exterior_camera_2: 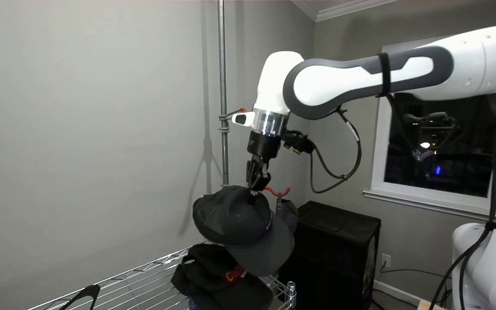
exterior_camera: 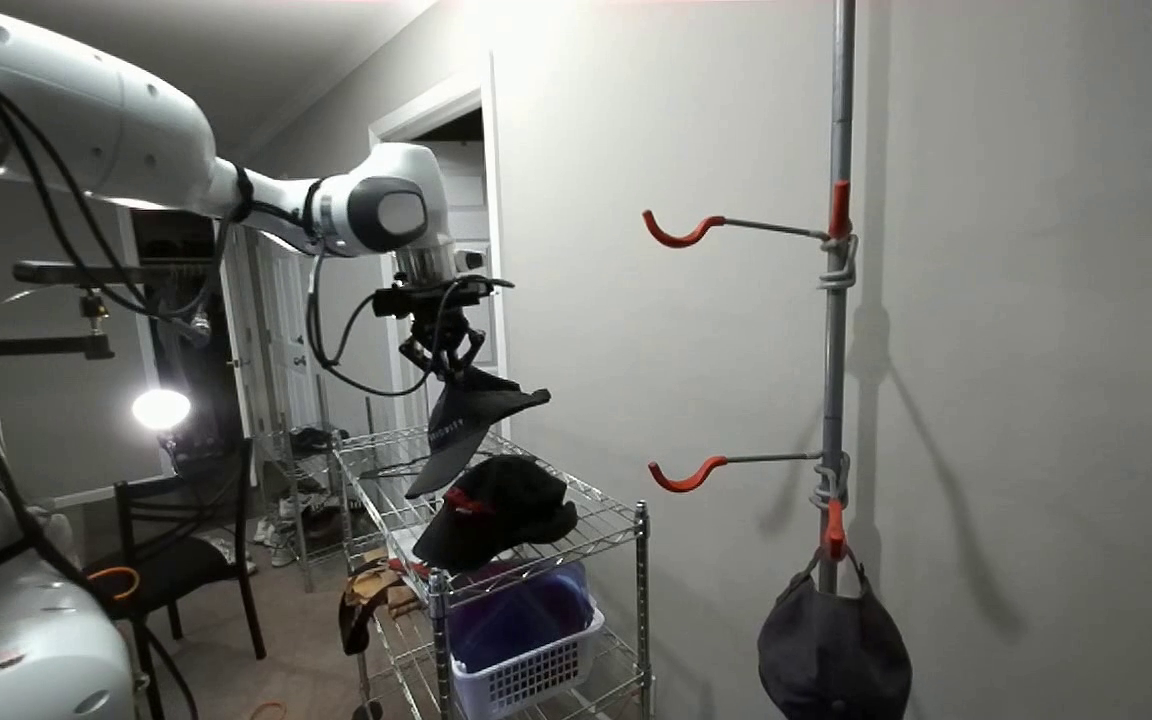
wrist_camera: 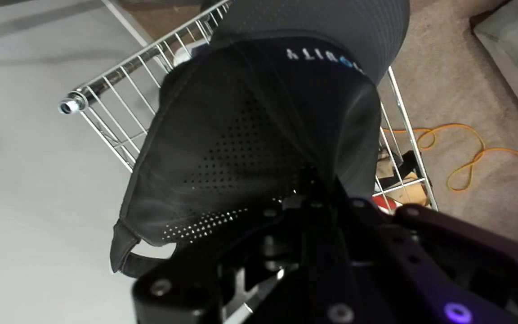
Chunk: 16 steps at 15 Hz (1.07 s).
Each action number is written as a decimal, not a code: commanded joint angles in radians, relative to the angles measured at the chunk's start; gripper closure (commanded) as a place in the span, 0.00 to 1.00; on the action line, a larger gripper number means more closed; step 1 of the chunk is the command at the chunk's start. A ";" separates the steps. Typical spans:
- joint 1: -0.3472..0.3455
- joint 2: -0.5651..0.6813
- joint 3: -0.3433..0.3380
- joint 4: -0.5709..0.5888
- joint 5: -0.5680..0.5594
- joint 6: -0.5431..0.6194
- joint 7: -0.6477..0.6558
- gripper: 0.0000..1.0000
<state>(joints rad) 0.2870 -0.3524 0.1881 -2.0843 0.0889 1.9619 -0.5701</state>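
My gripper (exterior_camera: 453,370) is shut on the crown of a dark grey cap (exterior_camera: 471,412), which hangs tilted with its brim down. The gripper (exterior_camera_2: 255,189) pinches the top of this cap (exterior_camera_2: 230,217). In the wrist view the fingers (wrist_camera: 322,200) meet on the folded fabric of the cap (wrist_camera: 241,135), showing its perforated panels, white lettering and back strap. A black cap with a red mark (exterior_camera: 511,510) lies on the wire rack just below; it also shows in an exterior view (exterior_camera_2: 218,280). I cannot tell whether the two caps touch.
A wire rack (exterior_camera: 641,540) holds a white basket (exterior_camera: 526,680) lower down. A metal pole (exterior_camera: 836,350) carries red hooks (exterior_camera: 681,240), (exterior_camera: 686,480) and a hanging grey cap (exterior_camera: 831,650). A black cabinet (exterior_camera_2: 334,245), a chair (exterior_camera: 181,560) and an orange cord (wrist_camera: 477,157) are around.
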 commanded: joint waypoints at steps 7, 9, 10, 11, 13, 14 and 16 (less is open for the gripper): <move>-0.090 -0.294 -0.110 -0.107 -0.219 -0.053 0.130 0.98; -0.114 -0.315 -0.153 -0.132 -0.218 -0.049 0.134 0.97; -0.124 -0.320 -0.173 -0.141 -0.214 -0.049 0.134 0.97; -0.129 -0.327 -0.207 -0.156 -0.195 -0.046 0.118 0.97; -0.130 -0.340 -0.270 -0.177 -0.155 -0.046 0.087 0.97; -0.127 -0.351 -0.300 -0.194 -0.143 -0.036 0.062 0.98; -0.135 -0.317 -0.281 -0.162 -0.165 -0.047 0.089 0.97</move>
<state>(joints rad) 0.1590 -0.6710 -0.0989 -2.2497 -0.0803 1.9173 -0.4779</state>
